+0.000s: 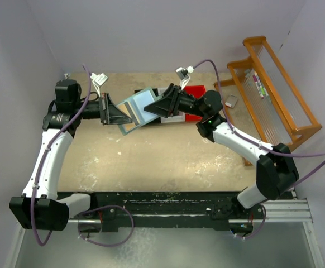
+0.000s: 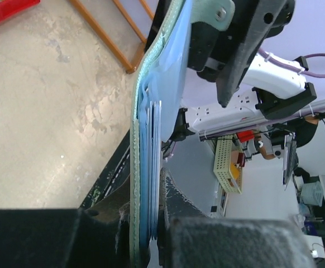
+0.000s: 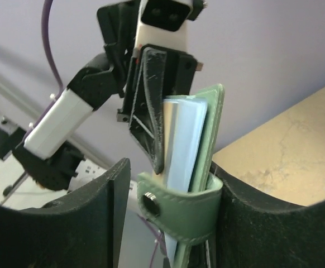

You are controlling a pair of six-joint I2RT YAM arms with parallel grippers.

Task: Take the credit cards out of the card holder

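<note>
The left pincer is clenched on one end of the card holder, gripping it edge-on. The right pincer is released. Its fingers stand apart on either side of the holder's other end, one finger against the green panel and the other just clear of the snap strap. The single holder hangs in the air between the two pincers, above the tabletop. Credit cards sit inside it. The right wrist view shows a pale blue-white card and a tan sliver beside it. The left wrist view shows several thin pale edges, too close to count. Behind the right pincer sits one red bin, its contents hidden. One wooden rack stands at the right.
</note>
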